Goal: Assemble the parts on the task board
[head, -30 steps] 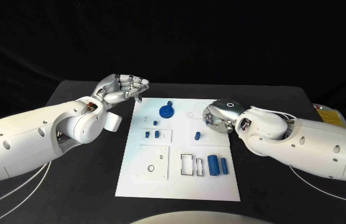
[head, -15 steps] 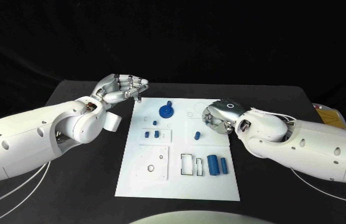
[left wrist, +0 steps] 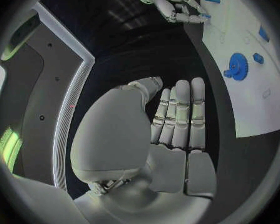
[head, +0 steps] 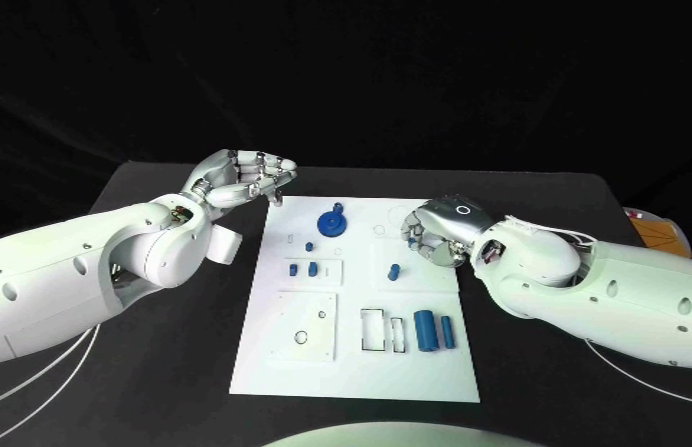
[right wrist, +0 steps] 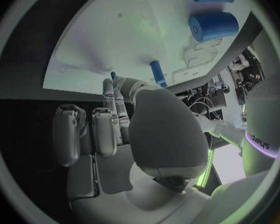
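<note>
Black table, task board [head: 296, 367] centred: my right hand [head: 433, 232] curled, seemingly pinching a small blue piece, beside the small blue peg [head: 394, 269]; left hand [head: 242, 179] curled empty off the board's far-left corner; I'd descend slow, pinch square.

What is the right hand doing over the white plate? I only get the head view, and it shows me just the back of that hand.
Observer: In its wrist view the right hand stretches its fingertips toward the task board, close beside a small blue peg.
Operator: Is it holding anything?
Observer: A speck of blue shows at the fingertips; it seems to be held.
Operator: And the left hand?
Observer: Its wrist view shows the left hand with a bare palm and fingers straight, side by side, holding nothing.
</note>
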`<state>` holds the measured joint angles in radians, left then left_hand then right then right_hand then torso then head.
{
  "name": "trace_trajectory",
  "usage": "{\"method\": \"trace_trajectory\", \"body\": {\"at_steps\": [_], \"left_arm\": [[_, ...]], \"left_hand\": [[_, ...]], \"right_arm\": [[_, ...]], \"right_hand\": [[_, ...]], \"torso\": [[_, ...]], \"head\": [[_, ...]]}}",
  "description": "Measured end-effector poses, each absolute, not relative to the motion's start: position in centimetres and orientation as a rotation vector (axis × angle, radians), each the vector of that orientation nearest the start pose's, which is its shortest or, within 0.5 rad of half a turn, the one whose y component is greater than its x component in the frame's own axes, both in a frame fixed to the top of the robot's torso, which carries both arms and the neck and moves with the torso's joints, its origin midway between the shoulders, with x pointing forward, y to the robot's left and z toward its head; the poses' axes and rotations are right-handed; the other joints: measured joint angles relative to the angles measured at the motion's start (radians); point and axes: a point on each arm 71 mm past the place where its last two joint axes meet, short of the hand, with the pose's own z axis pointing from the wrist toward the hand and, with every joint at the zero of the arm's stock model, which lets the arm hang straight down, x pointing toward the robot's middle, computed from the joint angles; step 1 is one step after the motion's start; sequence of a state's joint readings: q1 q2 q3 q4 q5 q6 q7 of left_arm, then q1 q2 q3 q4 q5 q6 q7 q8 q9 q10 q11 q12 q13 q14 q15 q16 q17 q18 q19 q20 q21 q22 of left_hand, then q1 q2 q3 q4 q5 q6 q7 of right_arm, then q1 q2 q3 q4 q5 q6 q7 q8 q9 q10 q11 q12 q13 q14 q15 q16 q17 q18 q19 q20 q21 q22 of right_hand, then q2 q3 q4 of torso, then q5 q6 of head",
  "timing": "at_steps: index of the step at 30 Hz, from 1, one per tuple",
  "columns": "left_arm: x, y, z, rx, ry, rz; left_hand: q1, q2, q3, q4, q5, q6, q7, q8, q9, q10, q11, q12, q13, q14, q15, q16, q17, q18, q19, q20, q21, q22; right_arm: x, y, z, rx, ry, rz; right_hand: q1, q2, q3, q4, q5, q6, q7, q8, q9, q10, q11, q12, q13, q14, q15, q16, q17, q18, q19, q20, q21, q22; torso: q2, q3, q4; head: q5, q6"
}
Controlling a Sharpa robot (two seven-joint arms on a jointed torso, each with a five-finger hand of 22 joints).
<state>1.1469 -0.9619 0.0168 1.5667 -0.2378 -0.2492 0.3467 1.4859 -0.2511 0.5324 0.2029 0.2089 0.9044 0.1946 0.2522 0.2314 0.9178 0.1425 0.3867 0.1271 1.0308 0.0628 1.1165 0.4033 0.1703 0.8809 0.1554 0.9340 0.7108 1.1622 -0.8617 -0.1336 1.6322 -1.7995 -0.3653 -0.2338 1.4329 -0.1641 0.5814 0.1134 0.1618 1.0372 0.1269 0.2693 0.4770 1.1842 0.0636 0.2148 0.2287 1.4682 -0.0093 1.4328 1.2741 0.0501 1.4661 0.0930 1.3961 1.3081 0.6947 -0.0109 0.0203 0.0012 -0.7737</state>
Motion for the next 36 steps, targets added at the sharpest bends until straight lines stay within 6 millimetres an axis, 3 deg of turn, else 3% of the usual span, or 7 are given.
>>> {"method": "trace_trajectory", "body": {"at_steps": [9, 15, 25, 31, 36], "left_arm": [[47.5, 24.8, -17.7, -0.916, 1.500, -1.466], [47.6, 24.6, -17.8, -0.915, 1.503, -1.470], [47.7, 24.0, -17.8, -0.914, 1.507, -1.479], [47.8, 23.6, -17.9, -0.916, 1.508, -1.487], [47.8, 23.3, -17.9, -0.917, 1.510, -1.495]], "left_hand": [[0.000, 0.000, -0.004, 0.001, 0.000, -0.004, 0.004, 0.000, 0.000, -0.007, 0.001, 0.003, -0.001, -0.004, 0.004, 0.000, -0.001, 0.000, 0.000, 0.000, -0.002, -0.001], [0.000, 0.000, -0.005, 0.000, 0.000, -0.004, 0.004, 0.000, 0.000, -0.012, -0.001, 0.003, -0.001, -0.004, 0.004, 0.000, -0.001, 0.000, -0.004, 0.004, -0.004, -0.002], [0.000, 0.000, -0.005, 0.000, 0.000, -0.004, 0.004, 0.000, 0.000, -0.014, 0.000, 0.003, -0.001, -0.011, 0.004, 0.000, -0.001, 0.000, -0.004, 0.004, -0.004, -0.002], [0.000, 0.000, -0.005, 0.000, 0.000, -0.007, 0.007, 0.000, 0.000, -0.014, 0.000, 0.003, -0.001, -0.011, 0.004, -0.004, -0.002, 0.000, -0.004, 0.004, -0.008, -0.004], [0.000, 0.000, -0.005, 0.000, 0.000, -0.007, 0.007, 0.000, 0.000, -0.014, 0.000, 0.003, -0.001, -0.011, 0.004, -0.003, -0.002, 0.000, -0.004, 0.004, -0.008, -0.004]], "right_arm": [[43.4, -17.6, -19.9, -0.417, 1.565, 0.543], [42.0, -15.7, -19.1, -0.425, 1.544, 0.618], [39.9, -10.5, -19.1, -0.464, 1.528, 0.770], [38.0, -7.4, -20.5, -0.486, 1.547, 0.868], [37.0, -6.0, -21.9, -0.492, 1.572, 0.911]], "right_hand": [[0.000, 0.000, 0.003, -0.003, 0.000, 0.001, 0.000, -0.001, 0.006, 0.000, 0.000, -0.002, -0.004, 0.000, 0.000, 0.000, 0.000, 0.000, 0.000, 0.000, 0.000, 0.000], [0.000, 0.000, 0.003, -0.003, 0.000, 0.003, -0.002, 0.002, 0.007, 0.000, 0.000, -0.002, -0.005, 0.000, 0.000, 0.000, 0.000, 0.000, 0.000, 0.000, 0.000, 0.000], [-0.001, 0.001, 0.004, -0.005, -0.007, 0.002, -0.001, 0.002, 0.004, 0.000, 0.000, -0.005, -0.005, 0.000, 0.000, 0.000, -0.005, 0.000, 0.000, 0.000, 0.000, 0.000], [-0.010, 0.000, 0.005, -0.006, -0.009, 0.002, -0.001, 0.002, 0.004, 0.004, -0.003, -0.006, -0.006, 0.000, 0.000, 0.000, -0.008, 0.000, 0.000, 0.000, 0.000, 0.000], [-0.011, -0.001, 0.005, -0.006, -0.010, 0.002, -0.001, 0.001, 0.006, 0.004, -0.003, -0.006, -0.006, 0.000, 0.000, 0.000, -0.010, 0.000, 0.000, 0.000, 0.000, 0.000]], "torso": [[0.000, -0.0006, 0.0000], [0.000, -0.0007, -0.0008], [-0.001, 0.0000, 0.0006], [-0.001, -0.0007, 0.0014], [0.000, -0.0012, 0.0006]], "head": [[0.005, 0.000], [0.015, 0.000], [0.045, -0.004], [0.069, -0.006], [0.088, -0.010]]}}
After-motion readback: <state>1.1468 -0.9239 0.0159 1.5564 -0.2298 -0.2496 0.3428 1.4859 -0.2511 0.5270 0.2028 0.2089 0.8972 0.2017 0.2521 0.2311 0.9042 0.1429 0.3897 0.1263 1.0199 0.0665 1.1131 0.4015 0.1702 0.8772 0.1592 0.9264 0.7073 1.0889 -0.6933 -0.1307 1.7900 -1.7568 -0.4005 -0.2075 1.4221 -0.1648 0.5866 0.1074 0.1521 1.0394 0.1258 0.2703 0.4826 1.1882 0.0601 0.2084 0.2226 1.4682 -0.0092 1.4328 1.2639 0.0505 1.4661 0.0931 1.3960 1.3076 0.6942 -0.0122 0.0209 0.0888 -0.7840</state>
